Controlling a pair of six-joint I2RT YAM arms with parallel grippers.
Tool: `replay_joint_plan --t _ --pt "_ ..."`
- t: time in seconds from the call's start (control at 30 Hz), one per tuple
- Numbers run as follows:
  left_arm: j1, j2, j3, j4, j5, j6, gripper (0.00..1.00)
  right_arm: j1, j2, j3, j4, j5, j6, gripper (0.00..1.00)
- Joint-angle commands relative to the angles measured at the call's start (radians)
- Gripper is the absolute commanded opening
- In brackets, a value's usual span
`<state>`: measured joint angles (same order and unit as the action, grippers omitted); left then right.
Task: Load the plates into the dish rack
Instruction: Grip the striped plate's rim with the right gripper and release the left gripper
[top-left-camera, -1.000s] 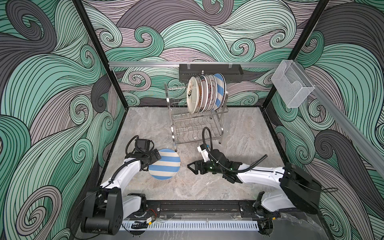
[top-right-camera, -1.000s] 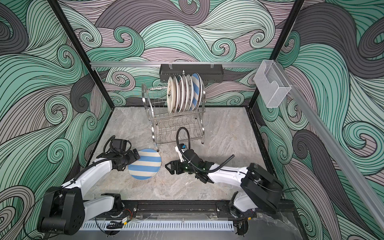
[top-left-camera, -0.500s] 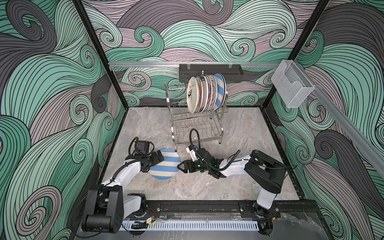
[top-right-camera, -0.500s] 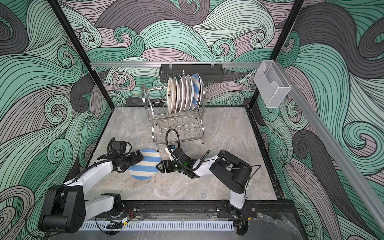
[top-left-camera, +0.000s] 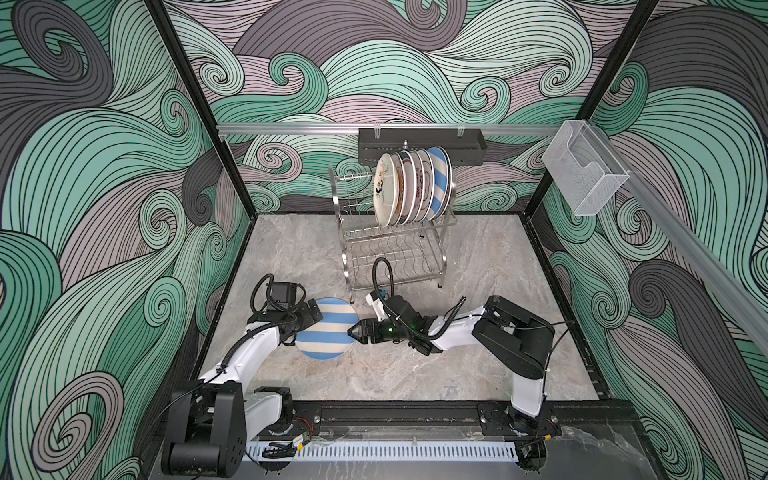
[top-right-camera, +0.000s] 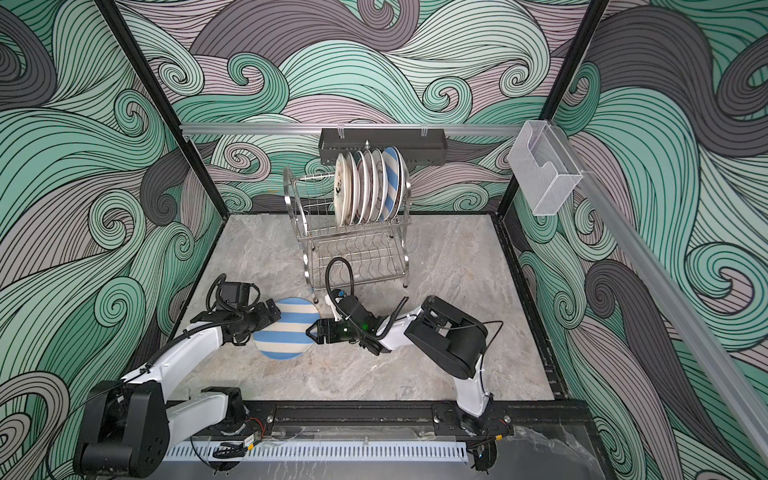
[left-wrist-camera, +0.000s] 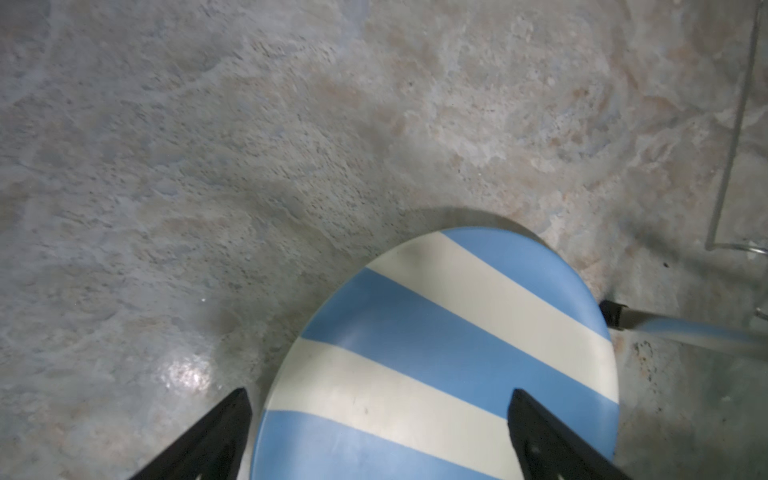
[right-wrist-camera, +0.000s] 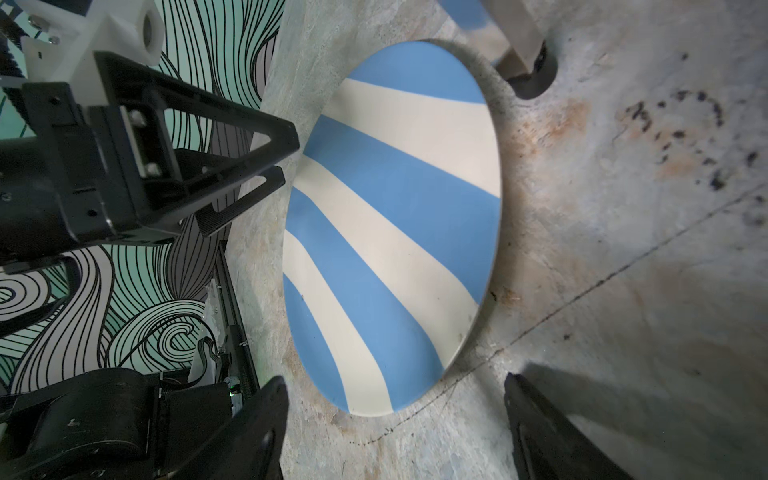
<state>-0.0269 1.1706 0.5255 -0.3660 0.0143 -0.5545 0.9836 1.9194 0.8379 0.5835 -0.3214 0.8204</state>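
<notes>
In both top views the blue-and-white striped plate lies flat on the marble table, at about 8 o'clock from the table's middle. The dish rack stands at 12 o'clock. My left gripper sits at the plate's 10 o'clock rim and my right gripper at its 3 o'clock rim, but from up there I cannot read either jaw gap. My wrist cameras settle it. The left wrist view shows my left fingers spread wide, one over bare table beside the rim and the other over the stripes, grasping nothing. The right wrist view shows my right fingers equally spread and released, with the plate's near rim ahead of the gap between them. That view also catches my left gripper's tips at the plate's far rim, touching or not I cannot tell, and the rack foot just beside the plate. Only the top views show the racked plates: about six on edge on the upper shelf, with a second striped plate outermost at the 3 o'clock end.
</notes>
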Motion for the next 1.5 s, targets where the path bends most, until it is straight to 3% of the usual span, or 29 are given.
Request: replay_joint_plan --t 0.0,0.23,0.47,0.8,1.2,1.47 --pt "0.017 0.085 0.061 -0.054 -0.043 -0.005 0.99 0.004 0.038 0.017 -0.018 0.020 0.010 0.82" --pt "0.027 0.212 0.033 0.114 0.153 -0.043 0.99 0.002 0.071 0.048 -0.019 0.022 0.013 0.82" --pt "0.027 0.191 0.029 0.108 0.197 -0.037 0.99 -0.010 0.111 0.067 0.008 0.004 0.042 0.78" --pt "0.024 0.116 -0.012 0.105 0.294 -0.064 0.99 -0.025 0.155 0.060 0.194 -0.087 0.161 0.58" --pt "0.022 0.053 -0.040 0.107 0.328 -0.045 0.98 -0.025 0.033 0.015 0.142 -0.045 0.143 0.32" --pt "0.016 -0.008 -0.070 0.099 0.340 -0.026 0.98 -0.018 -0.035 -0.015 0.126 -0.024 0.143 0.19"
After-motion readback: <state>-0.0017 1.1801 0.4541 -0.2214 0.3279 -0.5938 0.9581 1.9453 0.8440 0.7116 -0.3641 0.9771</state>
